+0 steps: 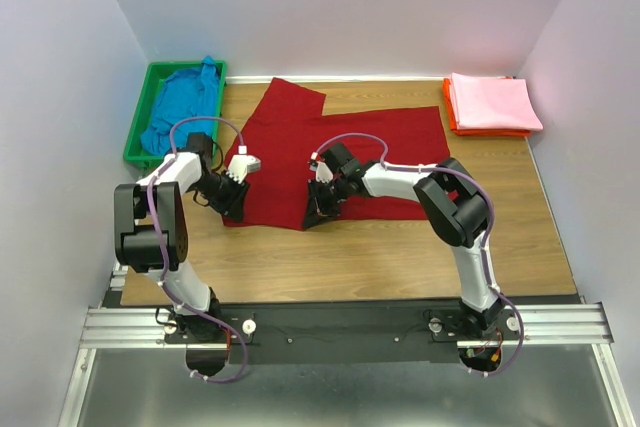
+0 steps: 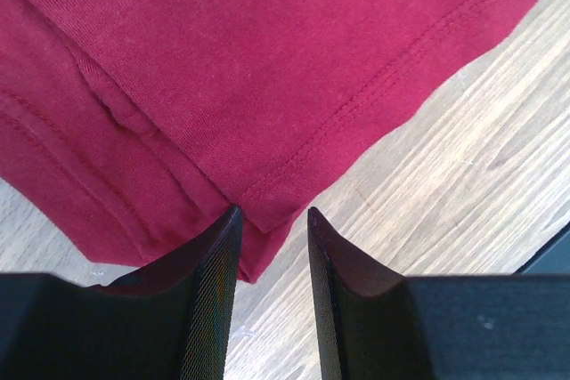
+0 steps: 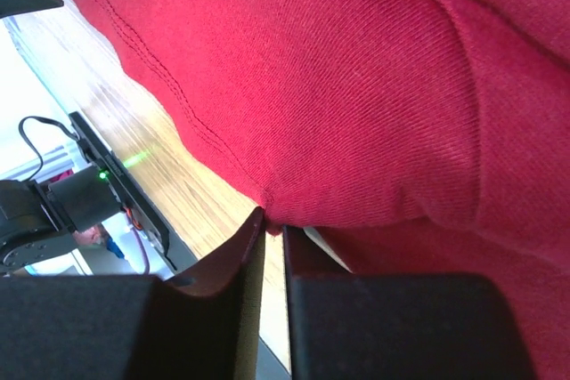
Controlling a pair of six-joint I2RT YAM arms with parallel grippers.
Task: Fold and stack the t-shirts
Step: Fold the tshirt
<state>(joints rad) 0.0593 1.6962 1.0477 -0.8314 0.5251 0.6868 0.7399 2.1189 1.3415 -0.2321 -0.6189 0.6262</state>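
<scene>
Over on the far left, a green plastic bin [image 1: 137, 125] holds a crumpled bright blue cloth tee [image 1: 185, 102]. Next to it, the left gripper [image 2: 272, 213] sits low at the near left corner of the dark red short-sleeved tee [image 1: 340, 142]. Its jaws are parted, with the stitched hem corner poking in between them, so not really clamped. The red tee is spread mostly flat across the middle of the wooden table [image 1: 400, 257]. Further right, the right gripper [image 3: 272, 215] is at the tee's near edge, jaws squeezed nearly together with a fold of the red cloth pinched at the tips. At the far right corner, a light pink tee [image 1: 495, 102] lies neatly folded on a folded orange-red tee [image 1: 490, 133].
</scene>
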